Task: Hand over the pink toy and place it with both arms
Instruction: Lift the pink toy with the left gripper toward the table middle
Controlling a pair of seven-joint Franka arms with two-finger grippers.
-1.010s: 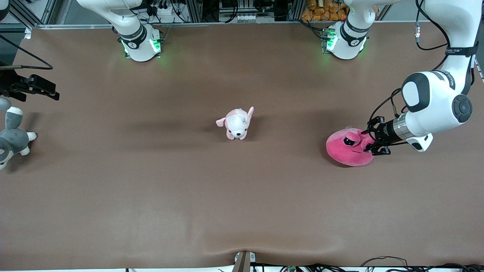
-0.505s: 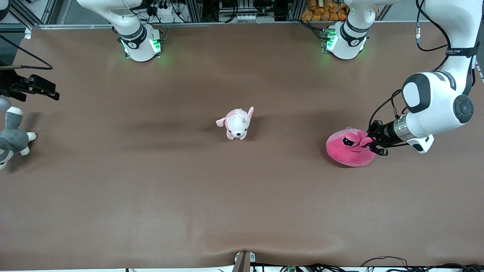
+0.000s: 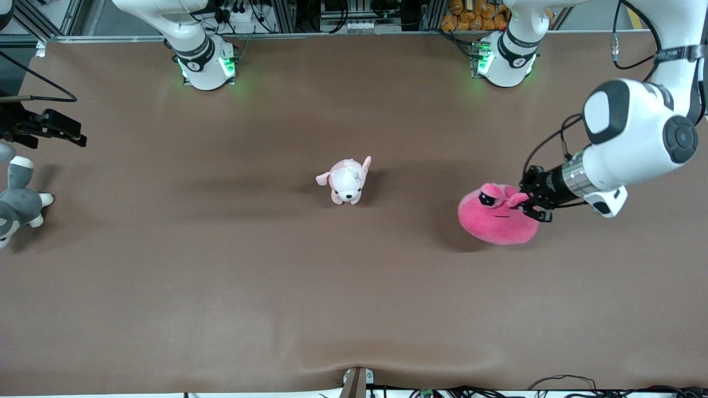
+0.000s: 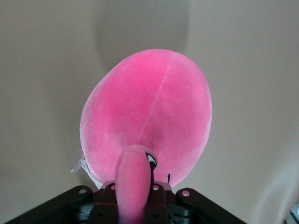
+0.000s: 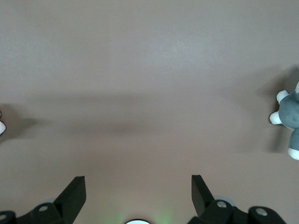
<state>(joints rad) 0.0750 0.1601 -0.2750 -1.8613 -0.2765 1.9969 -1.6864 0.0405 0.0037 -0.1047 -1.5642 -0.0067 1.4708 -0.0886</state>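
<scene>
Left hand (image 3: 530, 202) clenched on one floppy ear of the pink toy (image 3: 496, 216); toy hangs from that grip over the tabletop (image 3: 354, 287) at the left arm's end, shadow under it. Right hand (image 5: 138, 193) waits with fingers spread wide, gripping nothing, over the right arm's end, grey-and-white plush (image 3: 16, 202) close by. Pale pink puppy plush (image 3: 345, 180) sits mid-tabletop.

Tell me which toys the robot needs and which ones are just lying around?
Needed:
- pink toy, pinched and lifted by the left gripper
- right gripper, fingers open, waiting at the right arm's end of the table

Just lying around:
- pale pink puppy plush, mid-table
- grey-and-white plush, at the right arm's end
</scene>
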